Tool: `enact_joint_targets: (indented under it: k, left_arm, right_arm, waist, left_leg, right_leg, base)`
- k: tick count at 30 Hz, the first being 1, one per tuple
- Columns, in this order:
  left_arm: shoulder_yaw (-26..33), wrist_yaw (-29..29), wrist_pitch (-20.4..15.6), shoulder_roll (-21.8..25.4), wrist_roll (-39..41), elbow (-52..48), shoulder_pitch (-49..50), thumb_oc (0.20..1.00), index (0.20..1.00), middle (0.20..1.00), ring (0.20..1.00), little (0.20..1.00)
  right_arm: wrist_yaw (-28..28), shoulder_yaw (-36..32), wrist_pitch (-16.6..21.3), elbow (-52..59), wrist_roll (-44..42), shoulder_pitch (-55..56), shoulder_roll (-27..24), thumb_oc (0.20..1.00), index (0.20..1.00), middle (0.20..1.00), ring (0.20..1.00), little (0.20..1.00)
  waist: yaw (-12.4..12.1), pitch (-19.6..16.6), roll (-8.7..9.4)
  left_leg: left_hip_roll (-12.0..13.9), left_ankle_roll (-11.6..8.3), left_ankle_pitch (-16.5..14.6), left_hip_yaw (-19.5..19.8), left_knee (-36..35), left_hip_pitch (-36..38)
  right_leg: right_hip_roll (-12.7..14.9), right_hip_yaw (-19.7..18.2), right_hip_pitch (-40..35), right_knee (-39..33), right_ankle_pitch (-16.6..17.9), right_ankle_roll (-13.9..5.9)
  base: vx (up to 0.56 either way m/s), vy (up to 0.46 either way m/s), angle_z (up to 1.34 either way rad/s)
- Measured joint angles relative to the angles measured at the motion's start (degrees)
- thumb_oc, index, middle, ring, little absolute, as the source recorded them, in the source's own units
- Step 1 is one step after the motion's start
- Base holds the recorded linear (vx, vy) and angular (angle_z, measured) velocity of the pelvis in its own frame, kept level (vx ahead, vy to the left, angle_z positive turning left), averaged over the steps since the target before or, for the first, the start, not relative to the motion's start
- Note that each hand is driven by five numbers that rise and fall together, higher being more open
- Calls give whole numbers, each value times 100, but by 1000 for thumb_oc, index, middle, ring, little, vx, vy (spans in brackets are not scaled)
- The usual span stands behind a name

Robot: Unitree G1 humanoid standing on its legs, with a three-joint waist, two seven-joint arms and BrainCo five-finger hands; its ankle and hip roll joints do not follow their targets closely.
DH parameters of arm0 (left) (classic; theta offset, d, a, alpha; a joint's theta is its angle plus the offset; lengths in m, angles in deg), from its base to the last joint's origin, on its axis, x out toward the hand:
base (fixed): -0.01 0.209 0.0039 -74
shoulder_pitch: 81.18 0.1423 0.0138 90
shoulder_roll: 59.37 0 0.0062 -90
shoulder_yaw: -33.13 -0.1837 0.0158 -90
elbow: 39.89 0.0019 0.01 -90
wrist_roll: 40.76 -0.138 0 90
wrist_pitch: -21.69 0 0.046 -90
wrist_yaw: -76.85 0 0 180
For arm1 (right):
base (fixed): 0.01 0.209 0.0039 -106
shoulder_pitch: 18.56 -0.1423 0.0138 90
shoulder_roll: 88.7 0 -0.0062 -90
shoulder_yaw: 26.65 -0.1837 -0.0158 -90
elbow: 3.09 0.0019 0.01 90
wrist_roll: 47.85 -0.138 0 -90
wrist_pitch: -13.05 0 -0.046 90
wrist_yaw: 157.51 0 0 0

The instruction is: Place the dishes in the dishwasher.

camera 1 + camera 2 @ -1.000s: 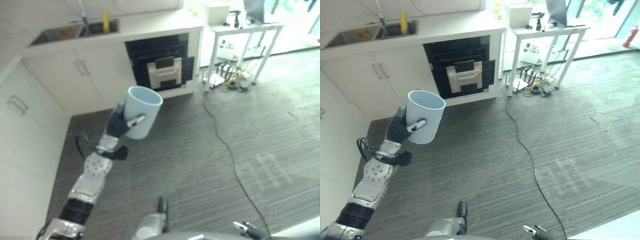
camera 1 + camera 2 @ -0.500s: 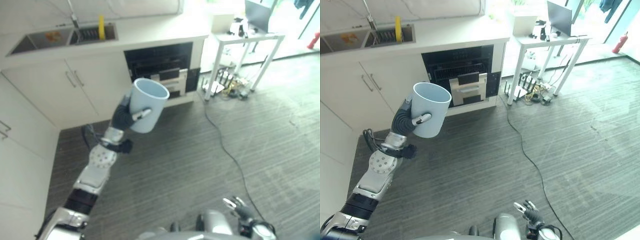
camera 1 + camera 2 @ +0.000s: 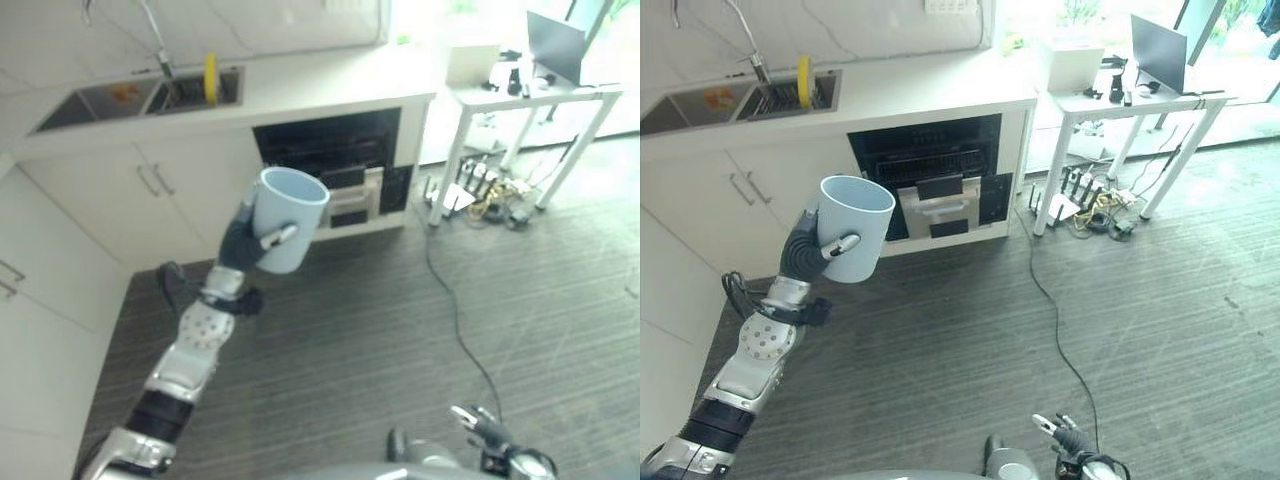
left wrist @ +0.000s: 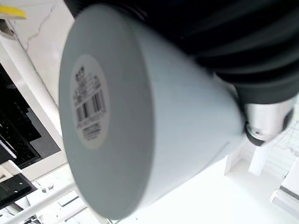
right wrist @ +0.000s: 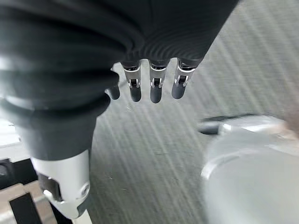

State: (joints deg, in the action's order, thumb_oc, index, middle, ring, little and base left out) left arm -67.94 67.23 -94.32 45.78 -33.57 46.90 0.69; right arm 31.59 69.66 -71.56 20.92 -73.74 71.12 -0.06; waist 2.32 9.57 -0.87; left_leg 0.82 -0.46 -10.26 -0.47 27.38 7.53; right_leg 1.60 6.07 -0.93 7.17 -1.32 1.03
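My left hand (image 3: 240,240) is curled round a pale blue cup (image 3: 288,220) and holds it upright at chest height, mouth up. In the left wrist view the cup's base (image 4: 91,109) carries a barcode label, with the hand's dark cover (image 4: 233,37) beside it. Beyond the cup, under the white counter, is the black dishwasher (image 3: 930,165), its dark racks showing and a silver panel (image 3: 940,205) low at its front. My right hand (image 3: 1060,432) hangs low at my side, its fingers (image 5: 156,88) straight and holding nothing.
A sink (image 3: 140,95) with a yellow item (image 3: 210,78) is set in the counter at left. White cabinets (image 3: 60,260) line the left side. A white table (image 3: 520,100) stands right of the dishwasher, with cords (image 3: 485,195) under it and a cable (image 3: 455,320) across the grey floor.
The whole picture has shifted, so the camera has moved; the dishwasher now shows more squarely. The left hand keeps the cup raised as before. The right hand stays low.
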Motion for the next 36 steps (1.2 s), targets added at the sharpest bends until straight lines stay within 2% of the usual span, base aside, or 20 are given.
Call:
enact_joint_targets:
  k: [2, 3, 4, 7, 8, 9, 11, 13, 15, 17, 18, 19, 22, 23, 24, 25, 28, 30, 33, 36]
  left_arm:
    - [12, -38, -10, 0, 6, -136, -6, 200, 200, 200, 200, 200]
    - [15, -41, -9, -29, 14, -141, -41, 200, 200, 200, 200, 200]
    - [19, -35, -6, -41, 16, -100, -55, 200, 200, 200, 200, 200]
    - [49, -43, -46, -37, 47, 26, -93, 200, 200, 200, 200, 200]
    - [48, -115, -76, -33, 64, 138, -108, 200, 200, 200, 200, 200]
    - [56, -176, -101, -37, 66, 209, -123, 200, 200, 200, 200, 200]
    - [31, -236, -106, -89, 65, 576, -30, 200, 200, 200, 200, 200]
    - [84, -241, -147, -146, 65, 568, -40, 200, 200, 200, 200, 200]
    - [102, -198, -207, -255, 65, 562, -119, 200, 200, 200, 200, 200]
    - [186, -66, -197, -256, 64, 531, -134, 200, 200, 200, 200, 200]
    - [215, -41, -193, -257, 66, 553, -161, 200, 200, 200, 200, 200]
    - [224, -20, -196, -222, 70, 548, -174, 200, 200, 200, 200, 200]
    - [219, 37, -193, -90, 71, 528, -388, 200, 200, 200, 200, 200]
    - [146, 92, -192, -103, 66, 519, -389, 200, 200, 200, 200, 200]
    - [146, 92, -192, -103, 66, 519, -389, 200, 200, 200, 200, 200]
    - [145, 100, -216, -89, 70, 529, -376, 200, 200, 200, 200, 200]
    - [2, 102, -239, -40, 69, 535, -398, 200, 200, 200, 200, 200]
    - [-66, 104, -237, -43, 63, 532, -396, 200, 200, 200, 200, 200]
    - [-25, 78, -205, 72, 61, 391, -377, 200, 200, 200, 200, 200]
    - [-16, 69, -202, 175, 57, 308, -311, 200, 200, 200, 200, 200]
  right_arm:
    - [2, 5, -17, -99, 6, -57, -78, 1000, 1000, 1000, 1000, 1000]
    - [3, 2, -27, -106, 8, -52, -117, 1000, 1000, 1000, 1000, 1000]
    - [-3, -24, -41, -145, 0, -16, -113, 1000, 1000, 1000, 1000, 1000]
    - [11, -48, -69, -275, 29, 189, -127, 1000, 1000, 1000, 1000, 1000]
    - [1, -49, -73, -335, 116, 236, -152, 1000, 1000, 1000, 1000, 1000]
    - [-1, -14, -80, -330, 121, 233, -175, 1000, 1000, 1000, 1000, 1000]
    - [13, 18, -68, -326, 125, 416, -239, 1000, 1000, 1000, 1000, 1000]
    - [27, -45, -48, -321, 128, 496, -281, 1000, 1000, 1000, 1000, 1000]
    - [17, -40, -12, -324, 117, 580, -309, 1000, 1000, 1000, 1000, 1000]
    - [34, -373, 53, -317, 110, 568, -3, 1000, 1000, 1000, 1000, 1000]
    - [34, -374, 73, -308, 110, 585, 66, 1000, 1000, 1000, 1000, 1000]
    - [36, -350, 84, -278, 105, 634, 156, 1000, 1000, 1000, 1000, 1000]
    - [14, -213, 172, 14, 131, 585, 390, 1000, 1000, 1000, 1000, 1000]
    - [-53, -65, 298, 340, 395, 617, 321, 1000, 1000, 1000, 1000, 1000]
    - [-53, -65, 298, 340, 395, 617, 321, 1000, 1000, 1000, 1000, 1000]
    - [-85, 195, 435, 519, 698, 565, 268, 1000, 1000, 1000, 1000, 1000]
    - [-146, 221, 428, 455, 767, 374, 198, 1000, 1000, 1000, 1000, 1000]
    - [-154, 211, 364, 339, 619, 335, 122, 1000, 1000, 1000, 1000, 1000]
    - [-148, -182, 167, -145, 434, 239, 160, 1000, 1000, 1000, 1000, 1000]
    - [-201, -242, 16, -253, 446, 452, 167, 1000, 1000, 1000, 1000, 1000]
  waist:
    - [-46, 2, 3]
    - [-43, 15, -9]
    - [-48, 30, 4]
    - [-24, 37, 44]
    - [-6, 4, -69]
    - [-3, 34, -159]
    - [-9, 40, -257]
    - [-14, 77, -210]
    - [33, 67, -162]
    - [-154, 98, 158]
    - [-136, 91, 209]
    - [-135, 78, 213]
    - [-191, 64, 138]
    - [-166, 71, 12]
    - [-166, 71, 12]
    - [-162, 55, -41]
    - [-161, 63, -49]
    - [-143, 69, 9]
    - [-133, 81, 236]
    - [-107, 79, 239]
  left_leg:
    - [-12, -96, 328, 187, 1614, -1017]
    - [-12, -100, 766, 239, 2127, -1475]
    - [14, -11, 726, 197, 2403, -1915]
    - [152, 69, 598, -248, 324, -2108]
    - [283, -63, 735, -346, -1400, -1841]
    - [376, -130, 925, -305, -2363, -1706]
    - [845, -408, 1259, -308, -3174, -1712]
    - [999, -339, 1292, -828, -2809, -1763]
    - [738, -146, 1588, -1045, -2629, -1563]
    - [57, 37, 1723, -807, -2402, -1355]
    - [-62, 130, 1665, -779, -2454, -1245]
    - [-179, 289, 1635, -732, -2616, -1068]
    - [-432, 707, 1627, -599, -3055, -758]
    - [-488, 785, 1574, -595, -3021, -633]
    - [-488, 785, 1574, -595, -3021, -633]
    - [-507, 826, 1493, -608, -3096, -424]
    - [-460, 746, 1368, -500, -3144, -332]
    - [-459, 621, 1269, -508, -3138, -229]
    - [-494, 661, 1024, -516, -3135, -40]
    - [-378, 519, 828, -492, -3146, 225]
  right_leg:
    - [-28, 61, -53, 182, -280, 317]
    - [-66, 88, -33, 332, -418, 421]
    - [-58, 135, -133, 320, -550, 415]
    - [-50, 307, -529, 134, -725, 170]
    - [-132, 290, -695, -35, -730, 47]
    - [-185, 341, -779, -97, -631, 157]
    - [-206, 277, -1272, -392, -752, -11]
    - [-31, 332, -1508, -482, -860, -186]
    - [268, 367, -1798, -427, -1094, -529]
    - [912, 375, -1771, 230, -1094, -557]
    - [1037, 392, -1735, 411, -1056, -549]
    - [1161, 393, -1604, 800, -943, -589]
    - [1118, 107, -788, 1989, -686, -1124]
    - [1214, -10, -437, 2799, -79, -1363]
    - [1214, -10, -437, 2799, -79, -1363]
    - [1322, 90, 11, 3615, -206, -1375]
    - [946, 291, 488, 2807, -1013, -1206]
    - [835, 500, 643, 1392, -964, -1149]
    - [1063, 521, 694, -428, 152, -1329]
    - [1232, 412, 642, -479, 704, -1279]
  base:
    - [194, -102, 3]
    - [221, -3, 12]
    - [338, 136, 20]
    - [379, 263, 21]
    - [386, 304, 9]
    - [271, 223, 10]
    - [386, 440, -7]
    - [280, 398, -5]
    - [314, 445, 8]
    - [364, 542, -6]
    - [111, 237, 16]
    - [119, 294, 32]
    - [148, 349, 33]
    - [141, 246, 19]
    - [102, 128, 11]
    - [75, 2, 1]
    - [90, -80, 8]
    - [170, -228, 10]
    - [213, -236, -6]
    - [160, -206, 1]
